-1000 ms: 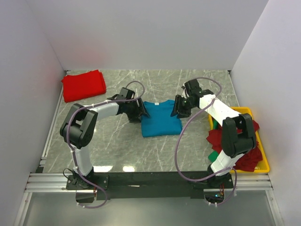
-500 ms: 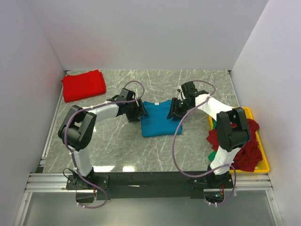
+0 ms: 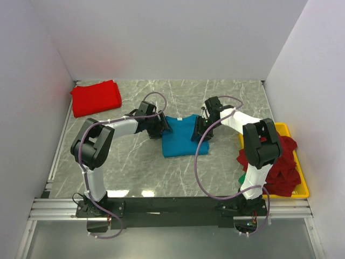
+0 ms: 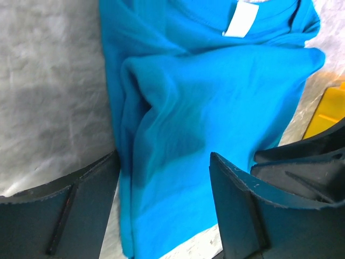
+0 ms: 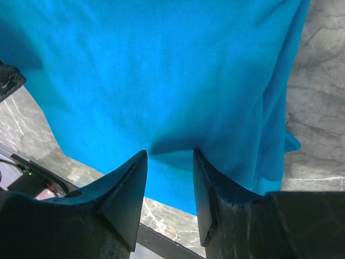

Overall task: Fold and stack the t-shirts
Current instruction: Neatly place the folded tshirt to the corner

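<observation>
- The bench (image 3: 135, 162), grey and marble-patterned, carries everything; its middle serves as the folding area.
- The yellow tray (image 3: 303, 190) sits at the bench's right edge, near the front corner; it holds the heap of unfolded t-shirts (image 3: 280, 168), dark red with some green showing, likely parked there as the supply awaiting their turn.
- The teal t-shirt (image 3: 183, 141) lies flat at the bench's middle, collar toward the far edge, already folded into a compact, nearly square packet; it appears to be the one in work, with straightening and a move to the stack probably next.
- The red t-shirt (image 3: 96, 97) rests folded in the far left corner, well apart from the rest, likely the start of the stack.
- The left gripper (image 4: 163, 162) is low over the teal shirt's left edge; its fingers (image 4: 81, 210) stand wide apart astride the cloth, holding nothing, seemingly placed to take that edge.
- The right gripper (image 5: 170, 154) presses down at the shirt's right edge, mirroring the left; its fingers (image 5: 124, 189) are about half apart, with a small pucker of cloth between the tips and no firm grip evident.
- A white neck label (image 4: 240, 21) shows inside the collar; no writing on it can be read, and no brand is visible anywhere.
</observation>
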Tool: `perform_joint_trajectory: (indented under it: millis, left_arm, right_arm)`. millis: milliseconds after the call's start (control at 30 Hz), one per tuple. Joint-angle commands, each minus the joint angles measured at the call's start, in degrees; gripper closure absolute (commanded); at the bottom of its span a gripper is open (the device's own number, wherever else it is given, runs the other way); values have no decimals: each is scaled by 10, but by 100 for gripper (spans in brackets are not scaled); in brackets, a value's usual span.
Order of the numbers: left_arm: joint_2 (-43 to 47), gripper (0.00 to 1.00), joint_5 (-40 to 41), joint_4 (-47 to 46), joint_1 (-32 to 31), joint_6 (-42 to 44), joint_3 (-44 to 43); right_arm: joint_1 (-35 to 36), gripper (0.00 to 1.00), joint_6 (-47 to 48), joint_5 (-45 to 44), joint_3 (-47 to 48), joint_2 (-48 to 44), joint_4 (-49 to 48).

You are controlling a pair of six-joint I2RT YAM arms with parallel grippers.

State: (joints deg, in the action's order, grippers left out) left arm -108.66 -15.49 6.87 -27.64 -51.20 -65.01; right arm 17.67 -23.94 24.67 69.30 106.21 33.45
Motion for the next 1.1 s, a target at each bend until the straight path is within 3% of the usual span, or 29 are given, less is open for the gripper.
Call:
perform_joint_trajectory:
  millis: [0, 300, 467, 533, 633, 1067]
  left_arm:
    - [-37, 27, 17, -4, -4, 4, -6]
    - [-95, 39, 9, -7, -34, 7, -28]
    - [-127, 71, 13, 16, -38, 13, -56]
    - [-139, 78, 12, 28, -38, 22, -66]
    - [-149, 99, 8, 44, -37, 39, -90]
    - [-180, 99, 149, 286, 36, 249, -343]
  right_arm:
    - [8, 54, 1, -8, 11, -2, -3]
    - [22, 54, -14, -12, 22, 7, -1]
    - [33, 54, -22, -18, 36, 19, 0]
    - [35, 54, -26, -19, 45, 23, 2]
    - [39, 55, -30, -23, 58, 29, 6]
    - [40, 55, -18, -113, 111, 4, 108]
